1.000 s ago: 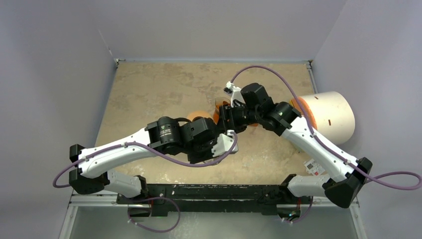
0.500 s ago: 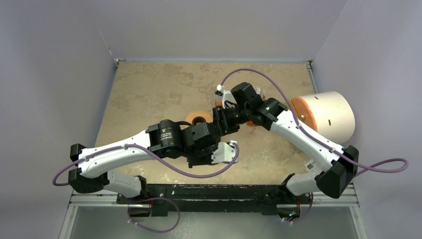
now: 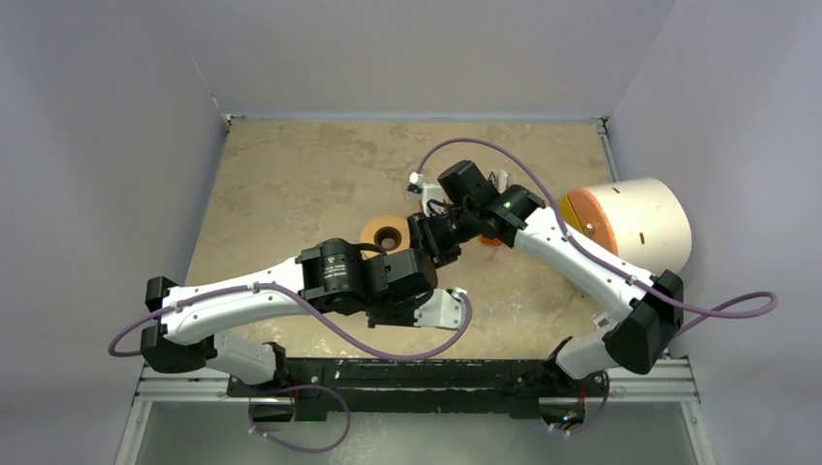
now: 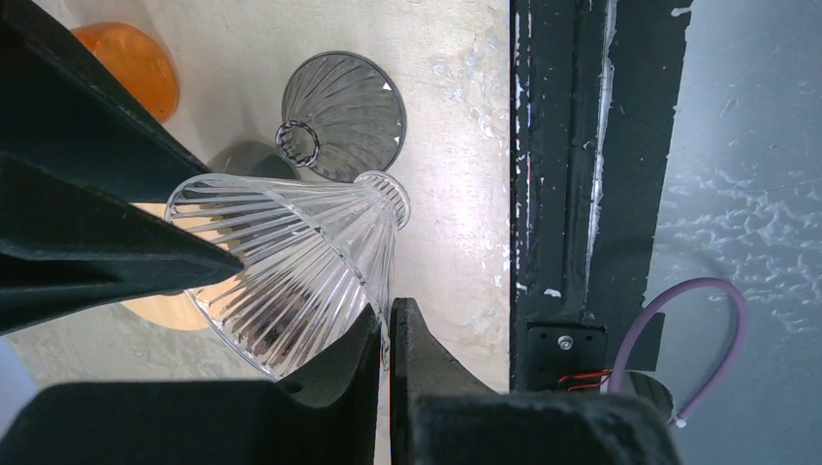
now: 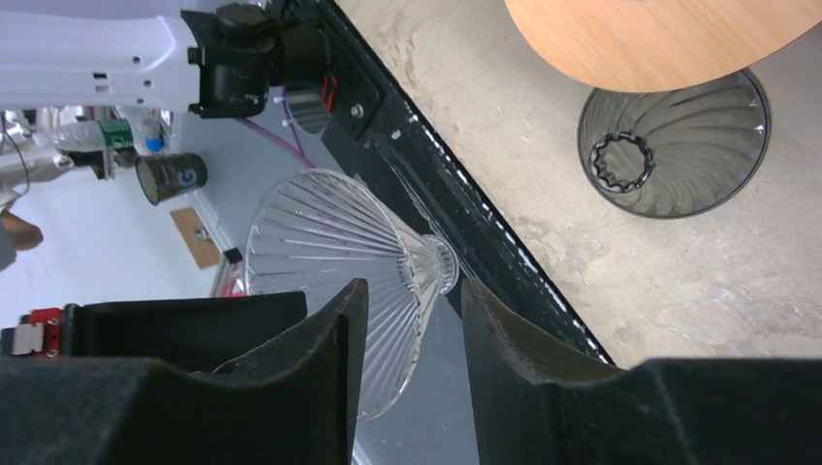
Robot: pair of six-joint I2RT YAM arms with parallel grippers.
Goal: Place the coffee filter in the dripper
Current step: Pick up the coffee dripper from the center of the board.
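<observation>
Table [image 3: 291, 184]: mottled tan top, with a black rail [image 3: 417, 373] along the near edge. On it a smoked ribbed dripper [image 5: 674, 145] sat beside a round wooden disc [image 5: 659, 39]; mouth up or down, I couldn't tell from my wrist. A white cylinder [image 3: 645, 228] with an orange end lay on its side at the right edge. A small white item [image 3: 609, 325] lay near my right base.

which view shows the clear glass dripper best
Left wrist: the clear dripper is large and nearly whole, ribs sharp, rim pinched in the left tool. Right wrist shows it partly behind the right tool; top external hides it.
</observation>
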